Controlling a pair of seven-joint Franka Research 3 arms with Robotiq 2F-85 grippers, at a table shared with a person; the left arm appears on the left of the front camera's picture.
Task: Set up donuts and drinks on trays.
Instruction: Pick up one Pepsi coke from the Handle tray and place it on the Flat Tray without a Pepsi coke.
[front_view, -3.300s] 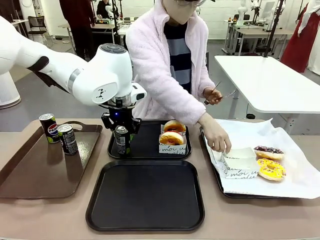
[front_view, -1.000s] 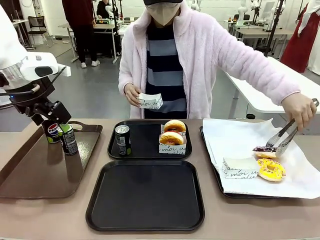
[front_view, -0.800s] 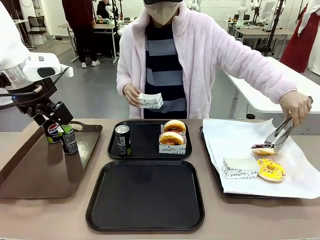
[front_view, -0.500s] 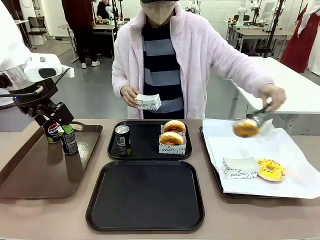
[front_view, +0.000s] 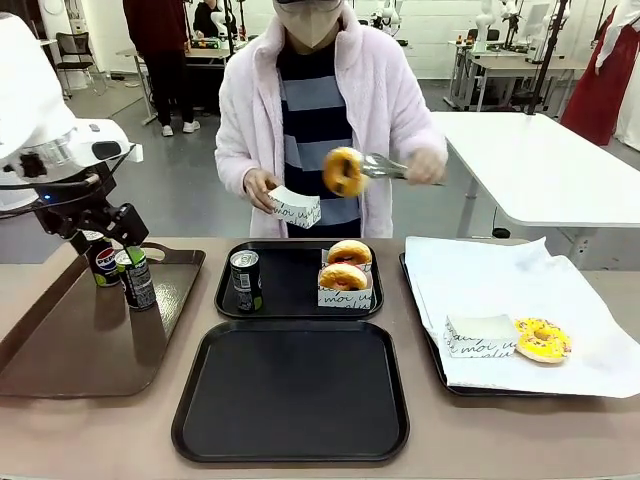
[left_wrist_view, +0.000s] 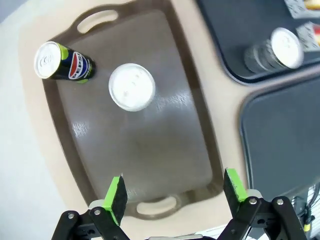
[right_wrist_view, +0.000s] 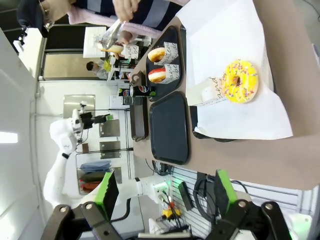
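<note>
My left gripper (front_view: 103, 232) hangs open above two drinks (front_view: 134, 278) on the brown tray; from the wrist they are a silver-topped can (left_wrist_view: 132, 86) and a blue-marked can (left_wrist_view: 60, 61), beyond my left gripper (left_wrist_view: 175, 189). The far black tray (front_view: 299, 296) carries one can (front_view: 245, 280) and two boxed donuts (front_view: 345, 268). The near black tray (front_view: 290, 392) is bare. A person holds a donut (front_view: 344, 170) in tongs over a small white box (front_view: 295, 208). My right gripper (right_wrist_view: 166, 186) is open, far from a yellow donut (right_wrist_view: 241, 81).
The glossy brown tray (front_view: 70, 345) lies at the left. A paper-lined tray (front_view: 490, 290) at the right bears a yellow iced donut (front_view: 543, 340) and a white box (front_view: 478, 335). The person stands across the table behind the far tray.
My left gripper let go of the can on the far black tray and moved left over the brown tray. The person lifted a donut off the paper with tongs toward the held box.
</note>
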